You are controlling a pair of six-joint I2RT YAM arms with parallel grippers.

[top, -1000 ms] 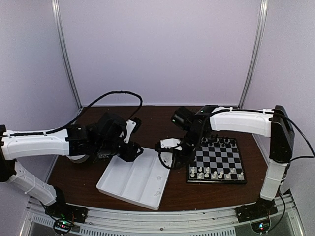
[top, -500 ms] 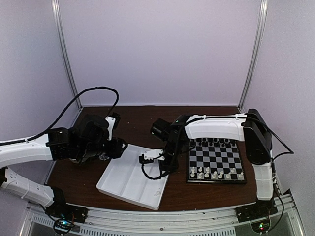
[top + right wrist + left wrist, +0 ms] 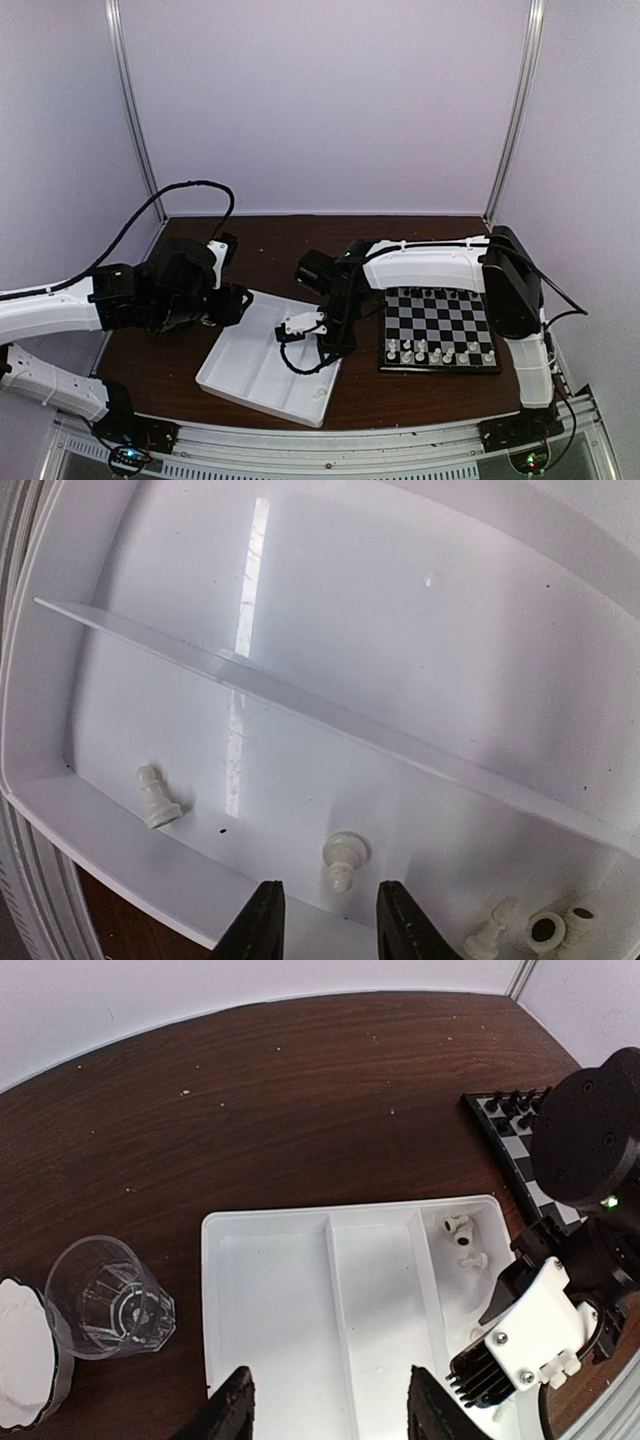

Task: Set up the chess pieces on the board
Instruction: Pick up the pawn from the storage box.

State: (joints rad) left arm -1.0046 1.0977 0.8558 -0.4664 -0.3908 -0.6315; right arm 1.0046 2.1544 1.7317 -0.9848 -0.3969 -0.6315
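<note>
The board (image 3: pixel 441 328) lies at the right, with black pieces (image 3: pixel 440 292) on its far row and white pieces (image 3: pixel 437 352) on its near rows. The white three-compartment tray (image 3: pixel 250 375) lies left of it. My right gripper (image 3: pixel 322 925) is open over the tray's right compartment, with a lying white pawn (image 3: pixel 342 860) just ahead of its fingertips. Another white pawn (image 3: pixel 155 798) lies to the left and several white pieces (image 3: pixel 535 927) lie to the right. My left gripper (image 3: pixel 328 1408) is open and empty above the tray (image 3: pixel 270 1300), whose white pieces (image 3: pixel 461 1240) show at its far right corner.
A clear plastic cup (image 3: pixel 105 1298) and a white dish (image 3: pixel 20 1350) stand on the brown table left of the tray. The right arm (image 3: pixel 420 262) reaches across from the board to the tray. The board's corner (image 3: pixel 500 1120) shows in the left wrist view.
My right gripper has moved slightly left and down over the tray's right compartment. My left arm has drawn back to the left, away from the tray.
</note>
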